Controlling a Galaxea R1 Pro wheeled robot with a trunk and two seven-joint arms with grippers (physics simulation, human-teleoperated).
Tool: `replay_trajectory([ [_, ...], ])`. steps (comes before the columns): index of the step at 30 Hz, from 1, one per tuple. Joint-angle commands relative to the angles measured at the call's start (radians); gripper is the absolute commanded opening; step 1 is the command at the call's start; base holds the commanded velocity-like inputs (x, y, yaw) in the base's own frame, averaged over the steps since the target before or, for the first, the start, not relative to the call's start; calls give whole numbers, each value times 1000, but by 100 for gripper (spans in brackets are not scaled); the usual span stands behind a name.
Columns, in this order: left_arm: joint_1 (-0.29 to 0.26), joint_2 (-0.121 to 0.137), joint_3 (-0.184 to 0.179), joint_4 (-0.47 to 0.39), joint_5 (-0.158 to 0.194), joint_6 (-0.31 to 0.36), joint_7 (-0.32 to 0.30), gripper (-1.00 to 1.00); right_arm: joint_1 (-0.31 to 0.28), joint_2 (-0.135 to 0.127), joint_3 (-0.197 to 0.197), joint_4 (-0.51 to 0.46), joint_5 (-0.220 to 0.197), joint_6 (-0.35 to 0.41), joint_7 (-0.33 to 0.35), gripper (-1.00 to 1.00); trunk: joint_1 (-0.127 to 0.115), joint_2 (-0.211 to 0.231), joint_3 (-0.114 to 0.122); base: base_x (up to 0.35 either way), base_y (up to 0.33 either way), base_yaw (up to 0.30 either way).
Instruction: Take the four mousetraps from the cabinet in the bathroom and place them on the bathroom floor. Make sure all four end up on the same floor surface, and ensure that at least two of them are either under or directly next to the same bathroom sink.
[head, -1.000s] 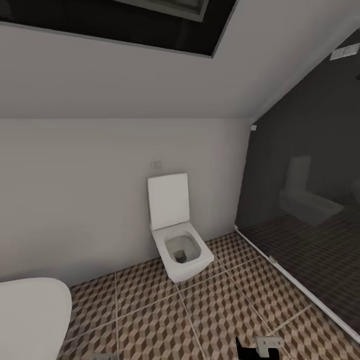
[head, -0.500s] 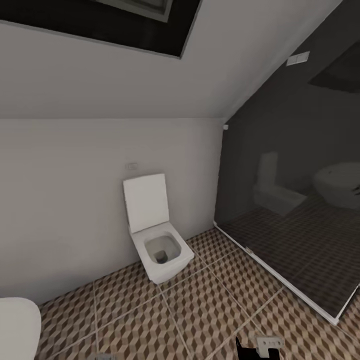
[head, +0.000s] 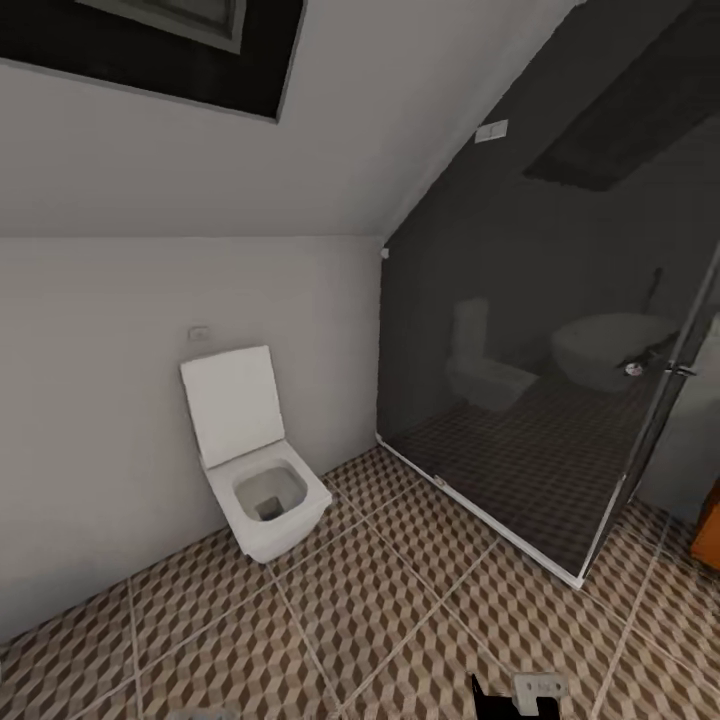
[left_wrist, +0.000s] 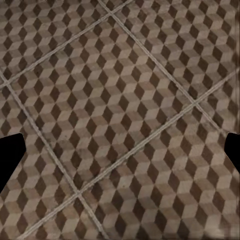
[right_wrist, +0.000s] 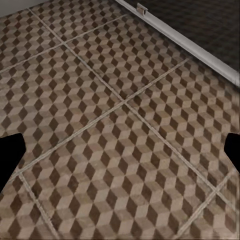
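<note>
floor: bathroom floor (head: 400, 600) ran across the lower part of the head view, cube-pattern tiles in brown, beige and white with pale grout lines; the same tiles lay below both wrist cameras.
toilet: white square toilet (head: 262, 497) stood against the pale wall at the left, lid (head: 236, 404) raised upright, flush plate (head: 199, 333) on the wall just above it.
glass: dark glass shower screen (head: 540, 400) stood right of the toilet on a white base rail (head: 480, 515); it reflected the toilet and a rounded white sink.
window: dark skylight (head: 150, 50) sat in the sloped ceiling at top left.
left pincer: left pincer (left_wrist: 120, 152) wide open, 2 dark fingertips (left_wrist: 10, 155) at opposite frame edges, nothing between them but tile.
right pincer: right pincer (right_wrist: 120, 152) also wide open and empty over the floor, near the screen's rail; part of that arm (head: 515, 695) showed at the bottom edge of the head view.
mousetraps: none could be made out on the visible floor.
</note>
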Motion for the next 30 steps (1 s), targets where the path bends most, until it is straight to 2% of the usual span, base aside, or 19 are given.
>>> replay_trajectory([
  [1, 0, 0, 0, -2, 0, 6, 3, 100, -1, 0, 2, 1, 1, -3, -3, 100, 0, -1, -1, -194, -204, -292],
  [15, 0, 0, 0, -1, 0, 6, 3, 100, -1, 0, 2, 1, 0, -3, -3, 100, 0, -1, -1, -168, -207, -292],
  [30, 0, -1, 0, 0, 0, 6, 3, 100, -1, 1, 2, 4, 1, -3, -3, 100, 0, -1, -1, -20, -208, -292],
])
